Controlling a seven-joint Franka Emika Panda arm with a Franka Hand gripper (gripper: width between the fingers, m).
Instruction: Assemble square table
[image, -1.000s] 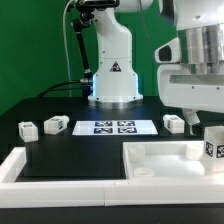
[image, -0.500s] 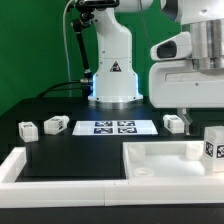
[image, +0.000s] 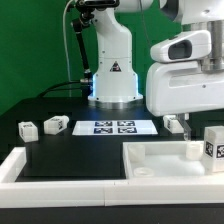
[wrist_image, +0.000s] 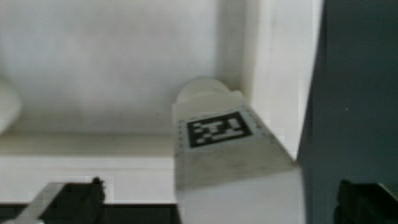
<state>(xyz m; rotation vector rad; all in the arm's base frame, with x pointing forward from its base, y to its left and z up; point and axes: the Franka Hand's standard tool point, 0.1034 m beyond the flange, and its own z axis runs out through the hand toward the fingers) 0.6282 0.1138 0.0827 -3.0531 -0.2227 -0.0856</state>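
The square table top (image: 165, 165) is a white tray with a raised rim at the front of the exterior view's right. Short round white sockets stand in its corners, and a tagged leg (image: 213, 147) stands beside it. My gripper (image: 188, 124) hangs right above them under the big white hand. In the wrist view a tagged leg (wrist_image: 217, 135) lies between my dark fingertips (wrist_image: 71, 203), with gaps on both sides. The gripper (wrist_image: 214, 198) is open and holds nothing. Two loose legs (image: 27, 128) (image: 56, 126) lie at the left, and another leg (image: 175, 124) lies behind the hand.
The marker board (image: 113, 127) lies flat in the middle, in front of the robot base (image: 113, 80). A long white bar (image: 15, 165) edges the black surface at the front left. A green wall stands behind.
The hand has turned about its own axis and risen slightly above the table top. The legs and the top have not moved.
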